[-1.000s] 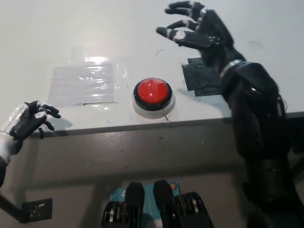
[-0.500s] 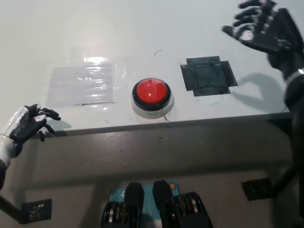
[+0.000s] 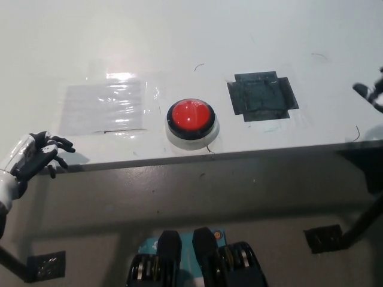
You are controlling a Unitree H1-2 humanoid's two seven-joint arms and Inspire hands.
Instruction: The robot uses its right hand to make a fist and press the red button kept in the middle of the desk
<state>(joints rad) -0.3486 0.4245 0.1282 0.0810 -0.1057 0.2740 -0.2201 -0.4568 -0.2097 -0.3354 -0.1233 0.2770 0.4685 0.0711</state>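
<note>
So the red button (image 3: 191,117) sits on its white base roughly in the middle of the desk (image 3: 179,42), close to the front edge, and nothing is touching it. Just beside it toward the desk's left end is a clear shiny taped patch (image 3: 105,106), and on the other side there's a dark tape square (image 3: 262,95). A few little scribble marks are scattered on the surface too.

The black right hand (image 3: 374,92) is barely in the shot: only a sliver of it pokes in at the desk's far right edge, well apart from the button. With that little showing, I honestly can't tell whether its fingers are curled or spread. The white left hand (image 3: 37,154) is resting at the desk's front edge near the left corner, holding nothing, fingers loosely spread and draped over the lip.

My read on the step: the press isn't in hand right now, and from this picture alone I can't say if it's been done already or is yet to come. If it's yet to come, the right hand has to come in over the dark tape square, ball up into a fist, line up above the red dome and push straight down.
</note>
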